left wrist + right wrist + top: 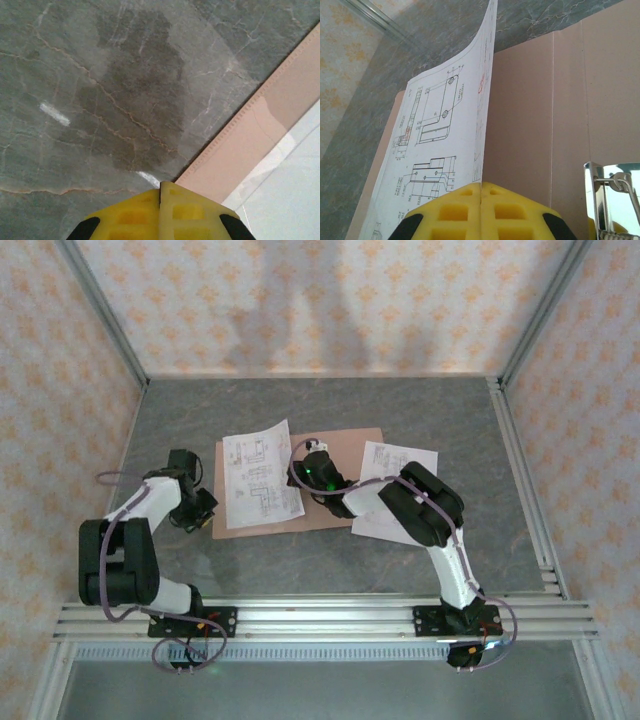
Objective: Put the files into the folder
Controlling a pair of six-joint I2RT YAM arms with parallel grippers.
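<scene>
The salmon folder (345, 445) lies open and flat in the middle of the table. One file, a white sheet with line drawings (258, 478), rests on the folder's left half. My right gripper (303, 476) is shut on that sheet's right edge. In the right wrist view the sheet (440, 130) rises curled from between the shut yellow fingertips (481, 186), over the folder (535, 115). A second file (385, 462) lies to the right, partly under the right arm. My left gripper (203, 512) is shut, its tips (161, 187) at the folder's left edge (260, 135), with nothing seen between them.
The grey marbled table (330, 560) has bare room at the front and the back. Patterned walls close it in on three sides. An aluminium rail (320, 615) with both arm bases runs along the near edge. A shiny metal piece (612, 200) shows low right in the right wrist view.
</scene>
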